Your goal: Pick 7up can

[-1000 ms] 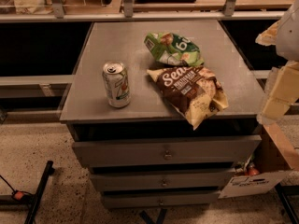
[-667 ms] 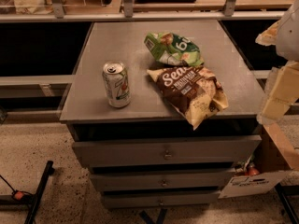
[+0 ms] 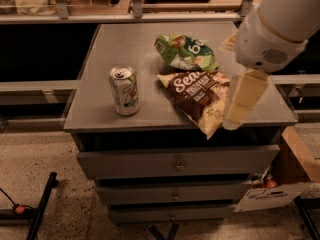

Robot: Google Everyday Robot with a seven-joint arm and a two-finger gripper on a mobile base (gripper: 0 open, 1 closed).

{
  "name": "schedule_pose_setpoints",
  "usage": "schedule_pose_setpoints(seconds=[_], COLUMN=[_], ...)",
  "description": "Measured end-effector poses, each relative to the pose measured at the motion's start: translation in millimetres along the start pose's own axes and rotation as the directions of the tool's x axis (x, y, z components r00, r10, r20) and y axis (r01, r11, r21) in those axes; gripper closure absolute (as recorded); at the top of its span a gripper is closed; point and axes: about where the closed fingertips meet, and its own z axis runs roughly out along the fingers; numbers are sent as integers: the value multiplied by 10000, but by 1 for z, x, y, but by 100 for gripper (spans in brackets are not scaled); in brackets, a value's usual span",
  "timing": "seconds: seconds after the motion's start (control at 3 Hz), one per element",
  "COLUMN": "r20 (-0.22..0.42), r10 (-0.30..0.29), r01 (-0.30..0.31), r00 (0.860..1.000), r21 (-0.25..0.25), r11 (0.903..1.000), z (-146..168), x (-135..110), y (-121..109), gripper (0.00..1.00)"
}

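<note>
The 7up can (image 3: 124,90) stands upright on the left front part of the grey cabinet top (image 3: 100,59). It has a pale white-green body, a red-and-green logo and a silver top with a pull tab. My gripper (image 3: 242,100) hangs from the white arm (image 3: 280,19) over the right front part of the cabinet top. It is above the right edge of the brown snack bag and well to the right of the can. It holds nothing that I can see.
A green chip bag (image 3: 186,51) lies at the back middle of the top. A brown-and-yellow snack bag (image 3: 199,98) lies in front of it, between can and gripper. The cabinet has drawers (image 3: 175,164) below. A cardboard box (image 3: 280,184) sits on the floor at right.
The arm and gripper have swung left from the right edge of the view to over the cabinet's right front part. The can and both bags have not moved.
</note>
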Motion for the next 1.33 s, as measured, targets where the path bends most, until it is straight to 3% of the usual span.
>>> schedule_pose_setpoints(seconds=[0.67, 1.33], r20=[1580, 2668], r10=[-989, -844], r01=[1103, 1141], r00=[9825, 9601], r21=[-647, -977], r11=[9918, 9887], z=[58, 100], x=[-105, -163], y=[-11, -17], gripper=[0, 0])
